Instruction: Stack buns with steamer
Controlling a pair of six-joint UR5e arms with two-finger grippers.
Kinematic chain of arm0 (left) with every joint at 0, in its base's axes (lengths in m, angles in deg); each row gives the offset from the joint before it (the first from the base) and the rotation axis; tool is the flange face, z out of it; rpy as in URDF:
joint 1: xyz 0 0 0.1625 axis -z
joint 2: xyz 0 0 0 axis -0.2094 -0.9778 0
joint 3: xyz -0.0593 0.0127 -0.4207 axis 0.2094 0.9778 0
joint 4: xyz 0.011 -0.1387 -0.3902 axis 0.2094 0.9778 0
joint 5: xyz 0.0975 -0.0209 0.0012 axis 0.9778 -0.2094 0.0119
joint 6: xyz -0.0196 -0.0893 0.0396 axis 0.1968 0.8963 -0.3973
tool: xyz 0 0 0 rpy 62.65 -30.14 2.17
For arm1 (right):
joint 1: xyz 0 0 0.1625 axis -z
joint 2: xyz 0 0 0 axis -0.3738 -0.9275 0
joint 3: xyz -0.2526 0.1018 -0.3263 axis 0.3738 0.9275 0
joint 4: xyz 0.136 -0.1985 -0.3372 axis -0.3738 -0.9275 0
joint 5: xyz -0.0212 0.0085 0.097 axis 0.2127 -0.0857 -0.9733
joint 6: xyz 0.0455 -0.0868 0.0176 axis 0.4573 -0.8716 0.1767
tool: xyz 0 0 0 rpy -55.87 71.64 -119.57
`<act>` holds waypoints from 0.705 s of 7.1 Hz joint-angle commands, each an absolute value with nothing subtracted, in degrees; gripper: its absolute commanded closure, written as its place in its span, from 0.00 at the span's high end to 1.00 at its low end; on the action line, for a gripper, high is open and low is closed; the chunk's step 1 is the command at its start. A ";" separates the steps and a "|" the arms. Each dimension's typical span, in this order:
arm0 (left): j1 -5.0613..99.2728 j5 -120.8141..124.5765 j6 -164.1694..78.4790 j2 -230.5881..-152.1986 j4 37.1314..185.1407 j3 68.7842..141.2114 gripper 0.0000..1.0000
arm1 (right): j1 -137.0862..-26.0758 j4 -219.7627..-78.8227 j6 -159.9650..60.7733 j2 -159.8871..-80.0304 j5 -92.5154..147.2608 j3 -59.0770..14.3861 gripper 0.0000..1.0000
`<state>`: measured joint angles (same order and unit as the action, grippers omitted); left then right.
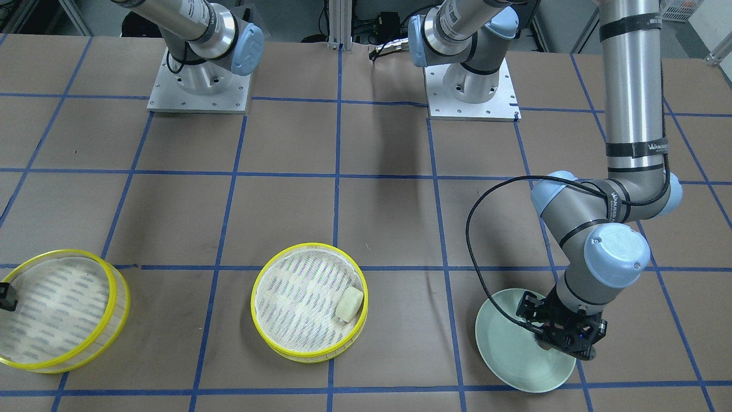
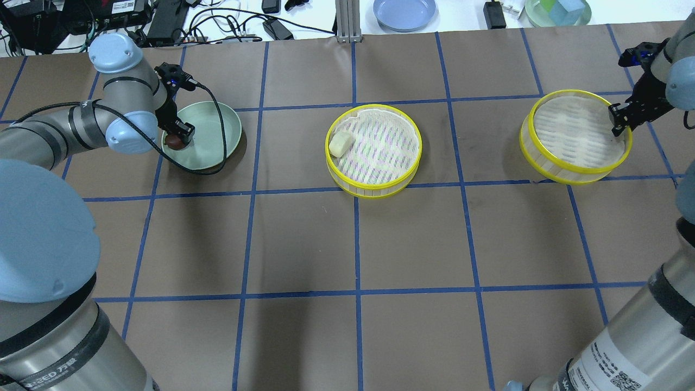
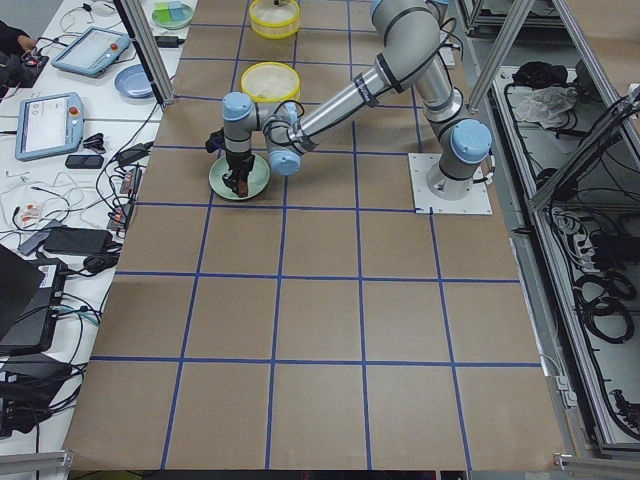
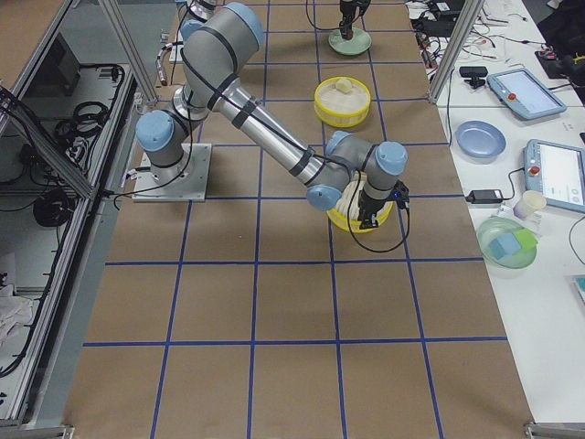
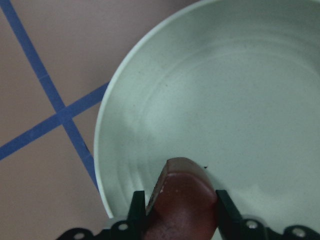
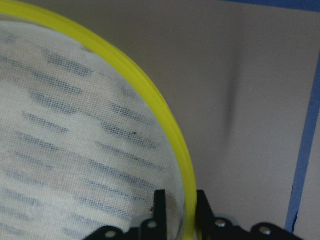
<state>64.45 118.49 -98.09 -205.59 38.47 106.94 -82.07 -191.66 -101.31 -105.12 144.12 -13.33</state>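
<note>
A dark reddish-brown bun (image 5: 182,197) sits between the fingers of my left gripper (image 5: 180,205), which is closing on it at the near edge of the pale green plate (image 5: 225,100). In the overhead view the left gripper (image 2: 178,134) is over the plate's (image 2: 214,127) left side. A cream-white bun (image 2: 341,144) lies at the left edge inside the middle yellow-rimmed steamer (image 2: 374,187). My right gripper (image 6: 181,210) is closing on the yellow rim of a second, empty steamer (image 6: 150,110) at the right (image 2: 570,174).
A blue plate (image 2: 404,12) and a bowl with coloured blocks (image 2: 559,11) stand on the white bench beyond the table's far edge. The brown table (image 2: 358,244) is marked with a grid of blue tape.
</note>
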 commanded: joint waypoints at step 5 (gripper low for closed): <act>64.81 114.13 -62.35 -198.54 42.02 106.31 0.00 | -86.69 -188.75 -90.13 -112.80 142.60 -13.81 0.00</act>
<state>64.21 115.00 -67.51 -201.02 39.70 106.41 -84.07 -190.25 -94.25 -110.62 143.12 -13.69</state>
